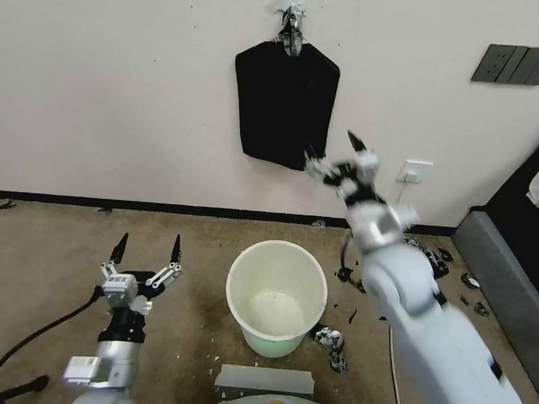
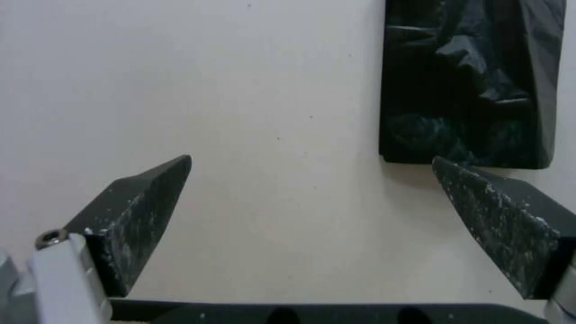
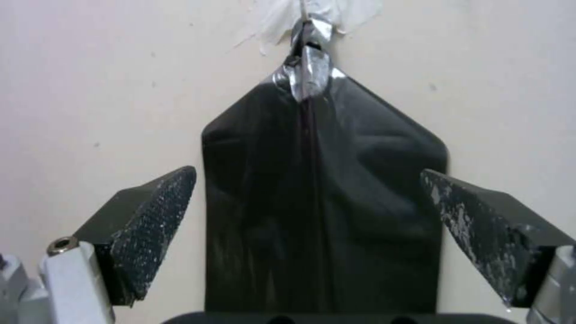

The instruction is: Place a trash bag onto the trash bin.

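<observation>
Bin [image 1: 276, 297] upright, mouth up.

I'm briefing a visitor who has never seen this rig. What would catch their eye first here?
Probably the flat black bundle hanging from a taped knot on the pale wall, with the raised right claw open at its lower edge. Below it, the white trash bin stands unlined on the carpet, and the left claw waits open, low beside it.

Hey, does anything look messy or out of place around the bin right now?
Yes. Torn black plastic scraps litter the floor to the right of the white trash bin, and a crumpled piece lies by its base. The bin itself stands upright and unlined.
</observation>
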Robot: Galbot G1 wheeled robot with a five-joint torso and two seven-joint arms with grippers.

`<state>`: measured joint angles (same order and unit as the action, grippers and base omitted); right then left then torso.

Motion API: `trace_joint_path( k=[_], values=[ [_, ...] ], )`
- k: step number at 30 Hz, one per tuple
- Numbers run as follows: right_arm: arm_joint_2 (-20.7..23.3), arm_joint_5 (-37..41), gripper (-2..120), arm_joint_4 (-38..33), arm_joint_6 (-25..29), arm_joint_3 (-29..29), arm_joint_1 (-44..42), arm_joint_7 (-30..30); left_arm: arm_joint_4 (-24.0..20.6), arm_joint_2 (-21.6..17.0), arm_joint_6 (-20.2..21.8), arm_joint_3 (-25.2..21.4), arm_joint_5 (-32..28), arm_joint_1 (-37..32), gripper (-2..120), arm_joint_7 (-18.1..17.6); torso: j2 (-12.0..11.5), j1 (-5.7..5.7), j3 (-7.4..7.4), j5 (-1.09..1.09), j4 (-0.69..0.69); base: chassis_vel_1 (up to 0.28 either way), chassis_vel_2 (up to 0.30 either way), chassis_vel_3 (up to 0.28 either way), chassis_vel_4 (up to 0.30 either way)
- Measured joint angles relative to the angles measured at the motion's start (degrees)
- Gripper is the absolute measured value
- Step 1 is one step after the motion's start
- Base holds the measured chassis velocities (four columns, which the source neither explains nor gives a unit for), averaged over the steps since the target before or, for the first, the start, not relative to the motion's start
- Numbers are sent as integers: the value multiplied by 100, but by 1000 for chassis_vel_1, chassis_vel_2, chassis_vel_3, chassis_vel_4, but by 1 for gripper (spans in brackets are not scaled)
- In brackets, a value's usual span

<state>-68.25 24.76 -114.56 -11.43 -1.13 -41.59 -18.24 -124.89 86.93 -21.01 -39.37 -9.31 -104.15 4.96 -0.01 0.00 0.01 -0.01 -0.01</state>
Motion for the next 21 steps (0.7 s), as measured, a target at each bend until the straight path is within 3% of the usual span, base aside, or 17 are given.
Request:
trace_joint_path(
  k=[5,8,12,21],
  values=[
    [-340,337,100,864,-448,838,1745,-1036,-62,90,-46,-137,15,-96,100,9,0,0,0,-2,2,0,0,0,0],
    [-523,346,100,1325,-549,1091,2219,-1346,-17,109,-85,-169,15,-105,100,9,0,0,0,0,2,0,0,0,0],
    [-722,237,100,1926,-608,1228,2596,-1569,25,130,-140,-212,8,-136,100,9,0,0,0,0,2,0,0,0,0],
    [-995,112,99,2566,-595,1211,2935,-1637,98,164,-197,-237,-6,-127,100,6,0,0,-1,0,2,0,0,0,0]
  ],
)
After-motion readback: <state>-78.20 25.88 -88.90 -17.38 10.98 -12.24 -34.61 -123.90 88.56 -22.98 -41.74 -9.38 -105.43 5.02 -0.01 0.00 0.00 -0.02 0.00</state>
